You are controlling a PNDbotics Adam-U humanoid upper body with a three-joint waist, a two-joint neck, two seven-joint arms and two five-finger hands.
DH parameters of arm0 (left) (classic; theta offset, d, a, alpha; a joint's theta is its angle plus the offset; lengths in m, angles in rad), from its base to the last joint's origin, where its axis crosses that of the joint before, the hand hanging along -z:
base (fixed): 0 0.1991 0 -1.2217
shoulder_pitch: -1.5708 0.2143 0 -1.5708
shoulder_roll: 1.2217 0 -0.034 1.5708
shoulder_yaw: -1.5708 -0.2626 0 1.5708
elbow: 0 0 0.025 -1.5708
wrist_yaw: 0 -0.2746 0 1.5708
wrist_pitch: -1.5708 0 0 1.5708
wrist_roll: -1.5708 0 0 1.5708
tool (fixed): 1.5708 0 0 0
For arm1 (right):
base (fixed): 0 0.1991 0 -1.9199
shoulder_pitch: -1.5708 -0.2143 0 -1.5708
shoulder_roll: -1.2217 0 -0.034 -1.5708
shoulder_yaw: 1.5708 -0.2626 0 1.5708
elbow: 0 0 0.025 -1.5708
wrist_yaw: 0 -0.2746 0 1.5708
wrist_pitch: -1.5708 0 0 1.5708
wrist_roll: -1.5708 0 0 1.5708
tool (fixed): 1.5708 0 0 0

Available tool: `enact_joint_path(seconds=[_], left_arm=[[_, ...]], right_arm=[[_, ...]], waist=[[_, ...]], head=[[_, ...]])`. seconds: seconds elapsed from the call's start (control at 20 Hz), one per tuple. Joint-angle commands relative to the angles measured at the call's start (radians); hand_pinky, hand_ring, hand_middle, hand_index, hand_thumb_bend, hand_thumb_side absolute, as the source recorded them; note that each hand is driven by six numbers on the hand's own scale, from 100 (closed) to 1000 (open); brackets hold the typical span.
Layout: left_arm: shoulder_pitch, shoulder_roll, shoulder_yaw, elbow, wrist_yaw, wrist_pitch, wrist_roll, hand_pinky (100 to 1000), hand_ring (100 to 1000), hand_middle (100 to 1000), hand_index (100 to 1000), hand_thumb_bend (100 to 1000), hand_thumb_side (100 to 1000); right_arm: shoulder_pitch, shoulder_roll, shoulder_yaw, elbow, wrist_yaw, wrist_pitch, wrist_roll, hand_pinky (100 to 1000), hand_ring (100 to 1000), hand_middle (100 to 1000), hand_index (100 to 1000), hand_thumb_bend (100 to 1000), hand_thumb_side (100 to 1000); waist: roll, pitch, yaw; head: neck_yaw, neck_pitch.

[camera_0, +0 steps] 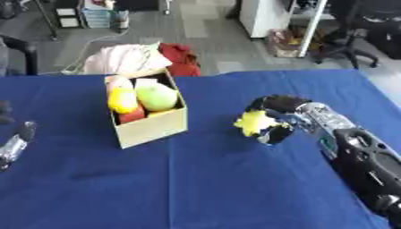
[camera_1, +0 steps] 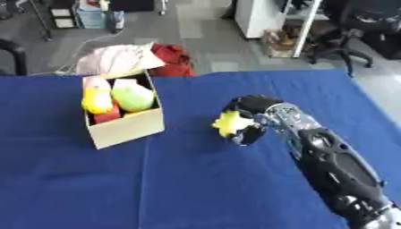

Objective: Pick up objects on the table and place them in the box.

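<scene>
A cardboard box [camera_0: 153,127] stands on the blue table left of centre, holding a green fruit [camera_0: 156,96], a yellow item [camera_0: 121,100], a red item [camera_0: 131,116] and a pale pink one at the back. My right hand [camera_0: 274,117] is low over the cloth right of the box, fingers curled round a yellow object [camera_0: 253,122]. At the left edge my left hand [camera_0: 14,144] is raised, with only part of it showing.
The blue cloth [camera_0: 203,179] covers the whole table. Behind its far edge lie a pink cloth bundle [camera_0: 125,58] and a red bag [camera_0: 180,58] on the floor. An office chair [camera_0: 348,40] and shelving stand at the back right.
</scene>
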Motion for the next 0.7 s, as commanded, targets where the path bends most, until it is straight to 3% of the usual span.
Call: enact_joint_path(seconds=[0.05, 0.25, 0.3, 0.35, 0.45, 0.7], left_arm=[[-0.008, 0.012, 0.007, -0.013, -0.002, -0.002, -0.001, 820, 646, 644, 739, 500, 417], [-0.009, 0.01, 0.006, -0.014, -0.001, -0.003, -0.002, 821, 646, 644, 739, 498, 417], [-0.009, 0.01, 0.006, -0.014, -0.001, -0.003, -0.002, 821, 646, 644, 739, 498, 417], [-0.008, 0.009, 0.006, -0.014, -0.001, -0.002, -0.002, 821, 646, 647, 739, 497, 417], [-0.008, 0.009, 0.006, -0.014, 0.0, -0.002, -0.001, 821, 646, 647, 739, 496, 417], [-0.007, 0.01, 0.007, -0.016, 0.001, -0.002, 0.0, 821, 647, 649, 739, 495, 417]], right_arm=[[-0.018, 0.001, -0.031, 0.051, 0.088, 0.005, -0.069, 796, 756, 751, 818, 229, 267], [-0.025, 0.02, -0.057, 0.091, 0.155, 0.017, -0.158, 714, 637, 619, 713, 192, 132], [-0.025, 0.023, -0.062, 0.098, 0.165, 0.02, -0.18, 714, 637, 619, 713, 192, 132], [-0.027, 0.025, -0.067, 0.101, 0.172, 0.024, -0.204, 647, 540, 515, 615, 153, 100], [-0.028, 0.025, -0.077, 0.092, 0.175, 0.035, -0.265, 615, 490, 460, 551, 128, 100], [-0.057, 0.008, -0.078, -0.016, 0.101, 0.05, -0.337, 617, 452, 416, 511, 100, 100]], waist=[[0.012, -0.022, 0.0], [0.016, -0.021, -0.001], [0.016, -0.021, -0.001], [0.017, -0.021, -0.001], [0.018, -0.021, -0.001], [0.02, -0.022, -0.002]], head=[[-0.003, -0.008], [-0.005, -0.008], [-0.005, -0.008], [-0.005, -0.008], [-0.004, -0.008], [0.002, -0.008]])
